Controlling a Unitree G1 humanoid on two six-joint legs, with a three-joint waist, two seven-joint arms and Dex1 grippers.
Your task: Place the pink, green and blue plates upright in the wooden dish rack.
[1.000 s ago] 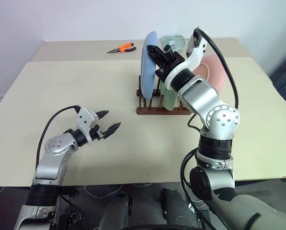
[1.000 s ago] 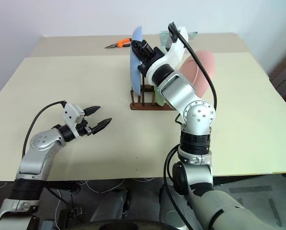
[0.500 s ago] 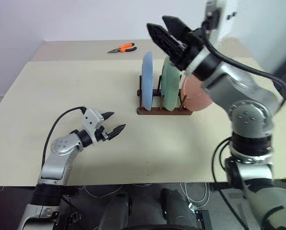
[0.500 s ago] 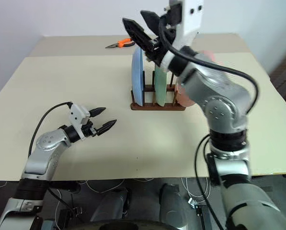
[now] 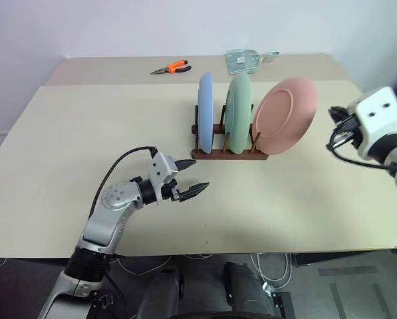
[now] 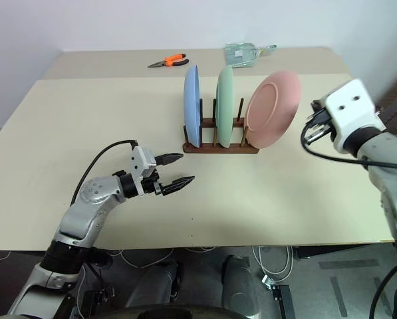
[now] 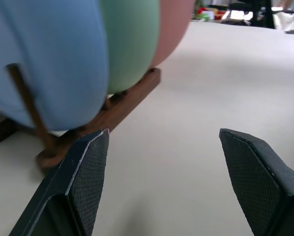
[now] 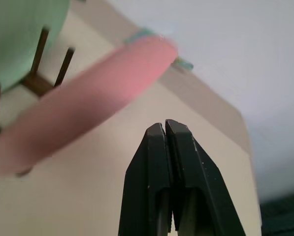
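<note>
I see the wooden dish rack near the middle of the frame, a bit toward the top, sitting on the tabletop. All three plates are in it. The blue plate stands straight up at the left end of the rack. The green plate stands just to the right of it, also straight up. The pink plate is at the right end, and it leans over to the right, so I can see its round face.

My left gripper is in the lower left part of the frame, a little way below and left of the rack. Its two black fingers are spread apart and there is nothing between them. In the left wrist view, the blue, green and pink plates and the rack's base are close ahead of the fingers.

My right gripper is squeezed tight, with both fingers pressed together and nothing in them. In the head views my right arm is at the right edge of the frame, apart from the pink plate.

Far back, at the top of the frame, orange pliers lie on the tabletop. A clear dustpan lies to the right of them.
</note>
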